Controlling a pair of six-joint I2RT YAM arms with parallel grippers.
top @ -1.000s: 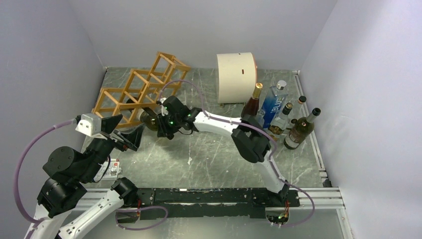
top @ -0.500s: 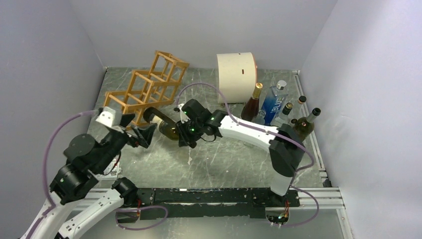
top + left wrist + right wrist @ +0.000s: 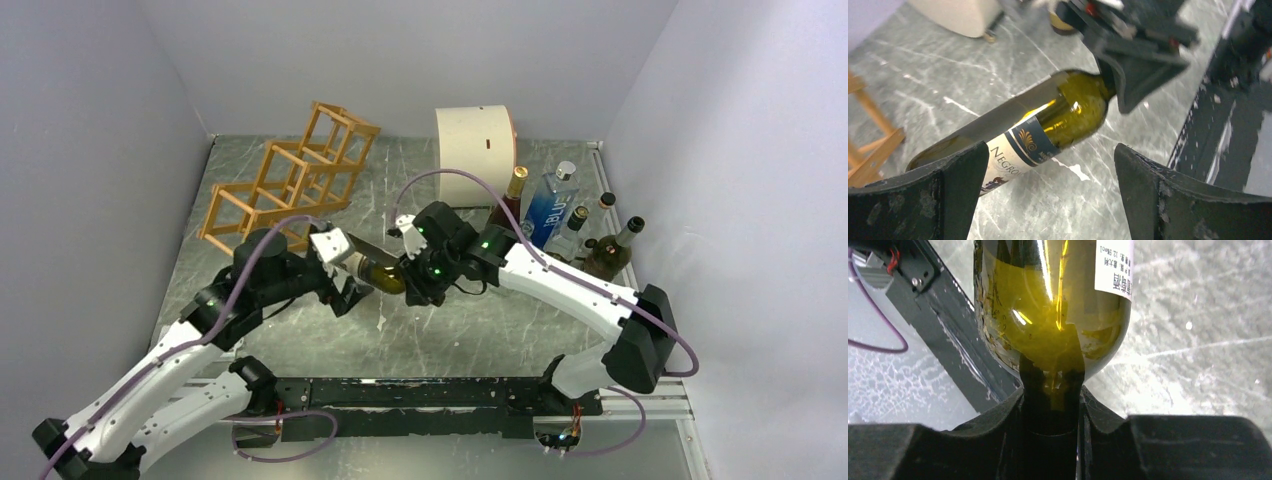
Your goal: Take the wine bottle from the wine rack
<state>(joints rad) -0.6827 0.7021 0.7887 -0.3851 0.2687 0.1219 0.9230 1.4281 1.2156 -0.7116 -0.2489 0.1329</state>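
Black on green glass: shows the right gripper (image 3: 1052, 415) clenched round the neck of the wine bottle (image 3: 362, 264), carrying it on its side low over the marbled table (image 3: 460, 330). Shows the left gripper (image 3: 1050, 200) still empty, jaws wide, one finger either side of the bottle's label end. Places the bottle just clear of the wine rack (image 3: 290, 180), which stands at the back left. Looks not yet done; leaves, probably, the left gripper to take over the bottle. Reads "NEGRO…" on the front label (image 3: 1008, 160), "12.5%vol" beside Chinese characters on the white back label (image 3: 1115, 267), and "BLU" on a blue bottle (image 3: 547, 212) at the right.
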